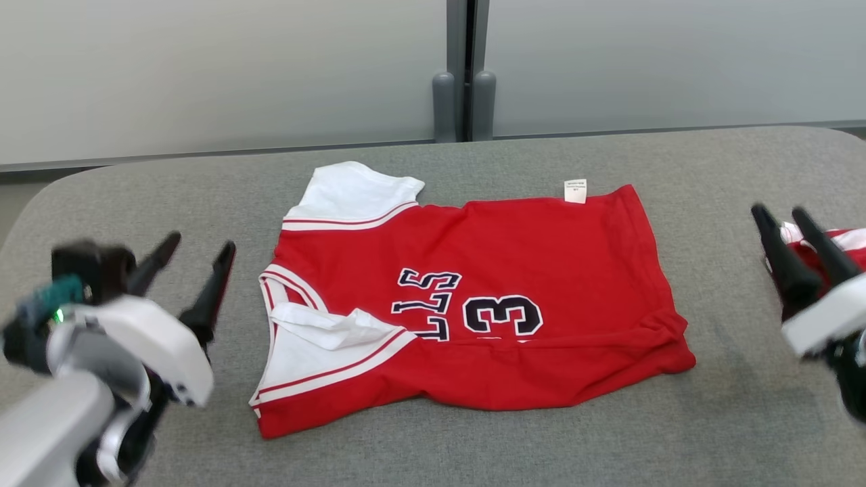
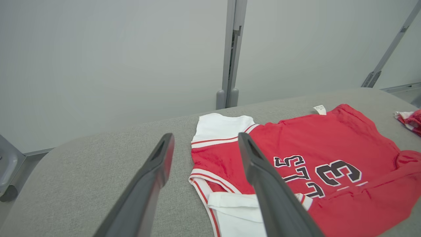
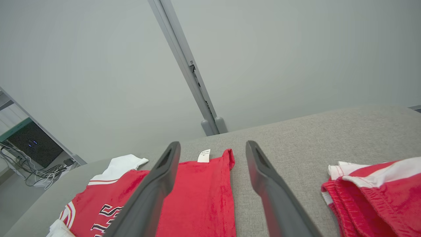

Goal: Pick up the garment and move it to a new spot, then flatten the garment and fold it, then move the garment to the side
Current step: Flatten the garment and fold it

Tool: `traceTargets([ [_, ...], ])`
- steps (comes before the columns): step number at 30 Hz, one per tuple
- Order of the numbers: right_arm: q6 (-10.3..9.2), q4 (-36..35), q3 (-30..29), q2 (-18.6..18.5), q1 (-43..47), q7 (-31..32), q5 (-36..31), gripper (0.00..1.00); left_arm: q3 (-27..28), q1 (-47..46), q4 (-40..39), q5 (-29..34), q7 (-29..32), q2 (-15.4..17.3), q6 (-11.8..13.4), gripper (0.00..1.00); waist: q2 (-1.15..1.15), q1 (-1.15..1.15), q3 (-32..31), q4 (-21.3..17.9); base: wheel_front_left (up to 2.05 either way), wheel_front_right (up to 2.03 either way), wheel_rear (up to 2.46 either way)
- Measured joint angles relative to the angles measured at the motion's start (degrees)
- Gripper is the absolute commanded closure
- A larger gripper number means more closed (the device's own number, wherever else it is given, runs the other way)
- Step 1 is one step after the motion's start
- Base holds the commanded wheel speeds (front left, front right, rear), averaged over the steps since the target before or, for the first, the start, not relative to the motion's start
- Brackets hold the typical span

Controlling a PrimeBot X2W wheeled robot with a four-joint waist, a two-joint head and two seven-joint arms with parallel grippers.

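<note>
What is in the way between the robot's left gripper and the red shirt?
Nothing I can see. Only bare grey table lies between the open left gripper and the red shirt, which lies flat beside it.

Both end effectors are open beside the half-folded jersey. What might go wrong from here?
1. The right end effector is close to the red-and-white garment; a reach for the jersey might snag it.
2. The near white sleeve lies crumpled, so the next fold may trap wrinkles.
3. The folded-over near edge looks uneven and could open when the jersey is slid aside.
</note>
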Motion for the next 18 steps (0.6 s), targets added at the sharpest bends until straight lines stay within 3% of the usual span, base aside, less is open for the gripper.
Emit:
traceTargets([
  [3, 0.0, -1.2, -8.92, 4.5, 9.82, 0.0, -6.0, 0.0, 1.03, 6.77, -2.13, -0.47, -7.2, -1.96, 3.83, 0.0, 0.0, 0.0, -0.66, 0.68, 0.0, 0.0, 0.0],
  [7, 0.0, -1.66, -12.24, 7.64, 19.46, 0.01, -11.46, 0.0, 1.07, 13.57, -2.98, -0.7, -10.69, -4.69, 6.87, 0.0, 0.0, 0.0, -1.18, 1.43, 0.0, 0.0, 0.0],
  [11, 0.0, -0.64, -12.24, 9.4, 22.69, 0.64, -13.81, 0.0, 2.7, 17.63, -1.7, -1.11, -11.88, -8.6, 7.42, 0.0, 0.0, 0.0, -1.34, 1.62, 0.0, 0.0, 0.0],
  [18, 0.0, 4.75, -12.5, 12.81, 21.27, 5.03, -17.2, 0.0, 3.77, 21.01, 2.91, -0.36, -12.2, -11.83, 6.99, 0.0, 0.0, 0.0, -1.47, 1.38, 0.0, 0.0, 0.0],
])
